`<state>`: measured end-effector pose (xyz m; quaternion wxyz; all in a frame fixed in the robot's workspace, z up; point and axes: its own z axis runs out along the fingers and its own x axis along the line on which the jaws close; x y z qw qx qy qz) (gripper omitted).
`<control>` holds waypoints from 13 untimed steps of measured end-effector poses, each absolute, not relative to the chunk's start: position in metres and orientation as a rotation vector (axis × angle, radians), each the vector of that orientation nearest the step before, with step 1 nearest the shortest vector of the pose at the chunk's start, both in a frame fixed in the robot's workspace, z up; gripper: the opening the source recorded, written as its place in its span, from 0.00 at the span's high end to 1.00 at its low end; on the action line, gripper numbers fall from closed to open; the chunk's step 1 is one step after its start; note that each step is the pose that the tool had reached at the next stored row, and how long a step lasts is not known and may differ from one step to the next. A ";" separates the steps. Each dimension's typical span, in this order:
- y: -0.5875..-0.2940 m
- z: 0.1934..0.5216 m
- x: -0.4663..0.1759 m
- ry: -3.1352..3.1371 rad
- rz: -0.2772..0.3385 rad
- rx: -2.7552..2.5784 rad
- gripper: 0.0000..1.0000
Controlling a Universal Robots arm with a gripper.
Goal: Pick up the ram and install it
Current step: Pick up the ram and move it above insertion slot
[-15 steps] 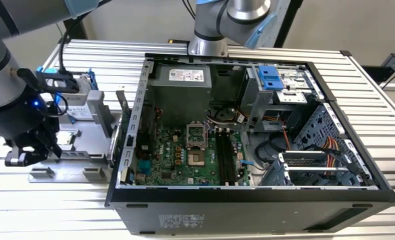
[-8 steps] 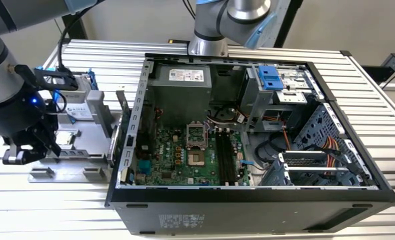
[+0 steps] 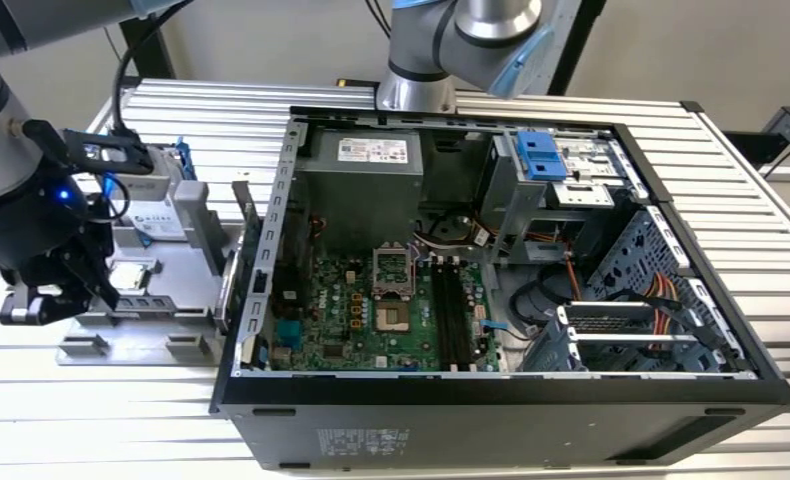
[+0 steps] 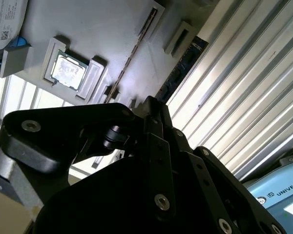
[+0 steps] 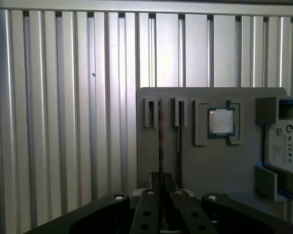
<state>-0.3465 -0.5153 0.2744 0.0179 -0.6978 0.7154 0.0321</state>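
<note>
Gripper point(image 3: 28, 310) is low at the end of the grey parts tray point(image 3: 135, 350), at the exterior view's left, well apart from the open PC case point(image 3: 502, 400). In the first wrist view the jaws are drawn in tight, pinching the near end of the ram point(image 5: 160, 141). It shows edge-on as a thin dark line running straight out from the fingertips point(image 5: 155, 181) along the tray's outermost slot.

The second wrist view has the same stick point(image 4: 183, 68) from the side: dark board, one end at the gripper point(image 4: 154, 109), the other out by the slot block point(image 4: 181, 33). Is it seated in the slot or just clear of it? Hard to call from these angles.

Right beside it on the tray lies a second ram stick point(image 5: 179, 141), parallel, not touching. Next along is the CPU point(image 5: 220, 122) in its square pocket, then the hard drive point(image 5: 288, 146) at the tray's far end.

The tray sits on the slatted aluminium table point(image 5: 63, 122), just beside the case's side wall.

Inside the case the motherboard point(image 3: 355, 310) lies flat w/ long black DIMM slots point(image 3: 451, 315) near its middle. The CPU socket point(image 3: 392, 268) is just beside them and the PSU point(image 3: 368, 165) sits at the far end.
</note>
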 end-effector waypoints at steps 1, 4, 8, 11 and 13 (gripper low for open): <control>-0.515 0.275 -0.347 2.222 0.100 -2.167 1.00; -0.515 0.278 -0.347 2.222 0.100 -2.167 1.00; -0.515 0.281 -0.347 2.222 0.100 -2.167 1.00; -0.515 0.284 -0.347 2.222 0.100 -2.167 1.00; -0.515 0.286 -0.346 2.222 0.100 -2.168 1.00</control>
